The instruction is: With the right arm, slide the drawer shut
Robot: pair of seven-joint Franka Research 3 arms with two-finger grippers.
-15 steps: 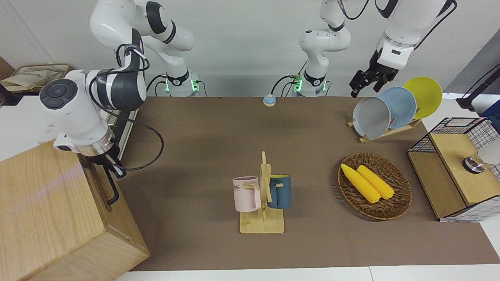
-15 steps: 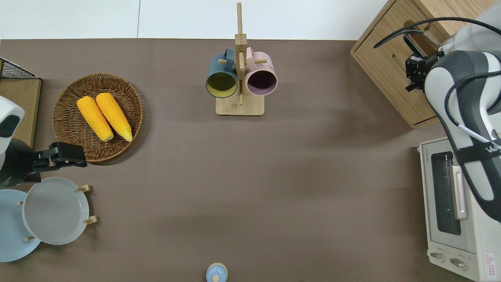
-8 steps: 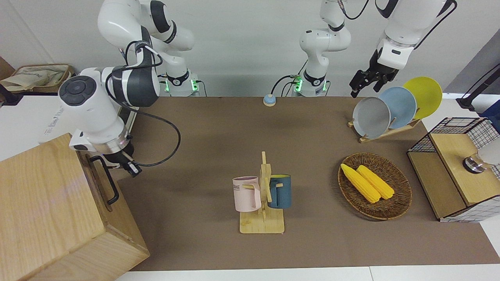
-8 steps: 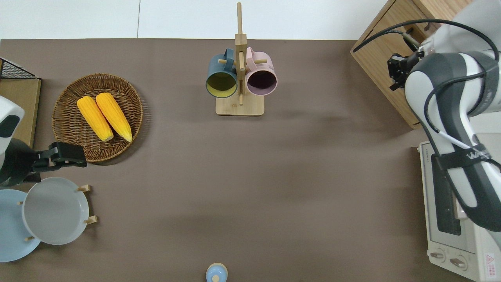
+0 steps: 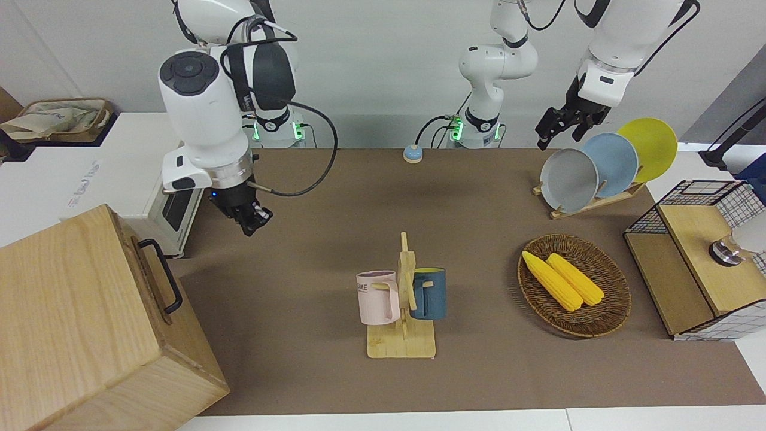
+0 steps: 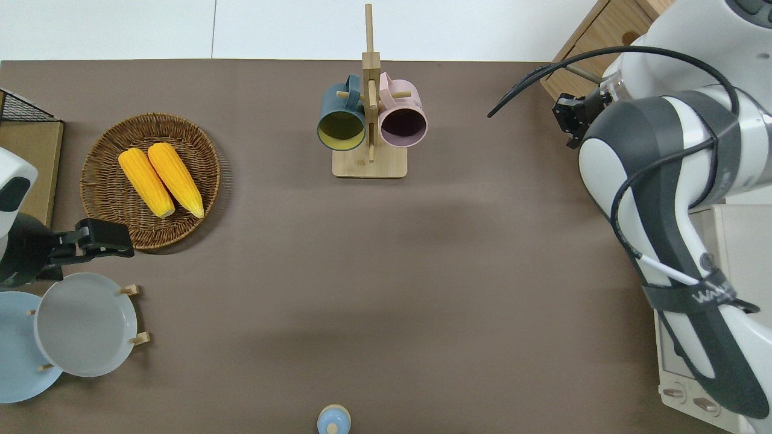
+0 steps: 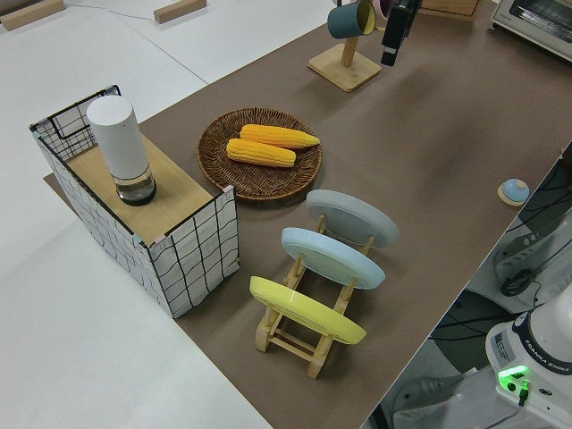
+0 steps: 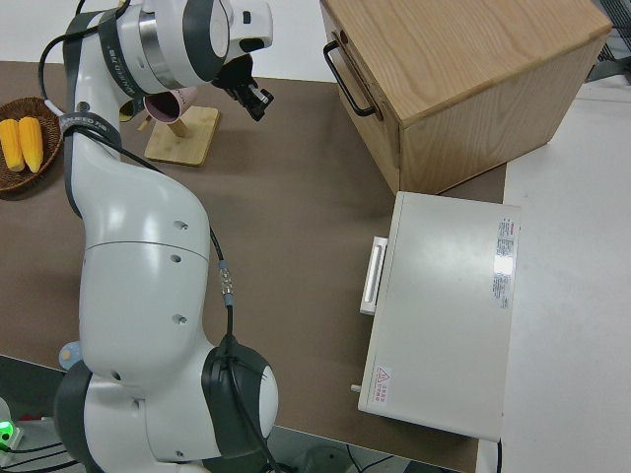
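Pale wood, the drawer (image 5: 157,281) sat flush in its box at the front view's lower left. The right hand (image 5: 250,220) hung apart over bare brown table (image 5: 335,233), grasping nothing; its fingers were shut. The left arm was parked.

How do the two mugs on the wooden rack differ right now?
The pink mug is pale pink with dark lettering on its side; the blue mug is dark teal and yellow inside. The pink one hangs toward the right arm's end of the table, the blue one toward the left arm's. Both hang by their handles on the same wooden rack.
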